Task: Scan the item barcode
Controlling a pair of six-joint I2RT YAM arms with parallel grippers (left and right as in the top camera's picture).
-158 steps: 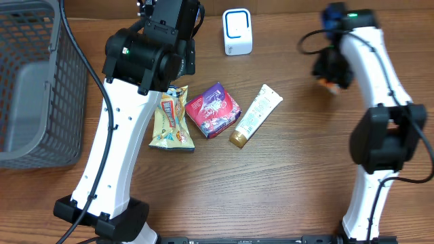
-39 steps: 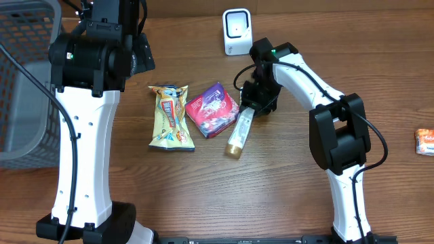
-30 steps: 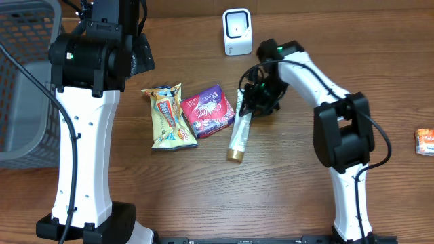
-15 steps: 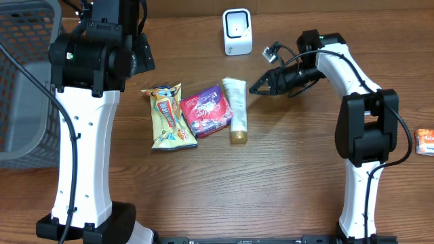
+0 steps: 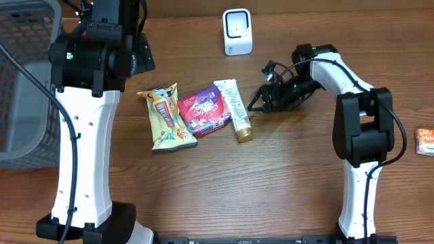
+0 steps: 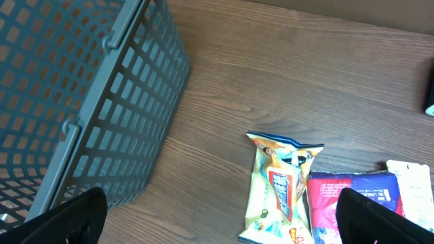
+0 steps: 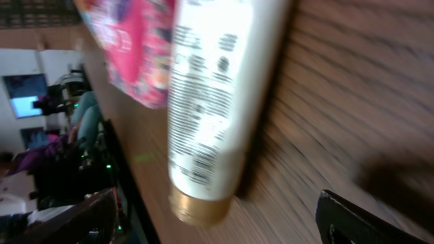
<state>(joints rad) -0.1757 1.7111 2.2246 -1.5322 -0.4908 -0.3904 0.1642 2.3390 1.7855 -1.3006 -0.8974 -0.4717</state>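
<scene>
**Layout.** The scanner (image 5: 237, 32) stands at the 12 o'clock edge of the table (image 5: 285, 190) with its window facing the centre. Three goods lie in a row just below it. From 9 o'clock toward 3 they are the bag (image 5: 163, 118), the box (image 5: 201, 112) and the tube (image 5: 234, 108). The tube rests flat against the box, crimped end toward 12 and gold cap toward 5. The basket (image 5: 30, 88) fills the 9 o'clock side. One small packet (image 5: 425, 141) lies well apart at the 3 o'clock edge.

**Reason for placement.** The row sits near the scanner, so a lifted item probably needs only a short carry to the window. The right wrist view shows small print on the tube's upper face. That face may carry the barcode, as what looks like a block of bars shows just above the gold cap.

**Right hand.** The right hand (image 5: 260, 104) lies low at the tube's 3 o'clock, near it but not touching. Its fingers (image 7: 78, 217) are spread wide at the two lower corners of the wrist view. Nothing is between them. The tube lies free on the table beyond the tips.

**Left hand.** The left hand (image 6: 220, 217) hangs high at 10 o'clock, probably parked clear of the work. Its fingers (image 6: 68, 217) are fully spread and empty.

**Status.** By this evidence the tube is the item to be taken next and is not yet scanned.
</scene>
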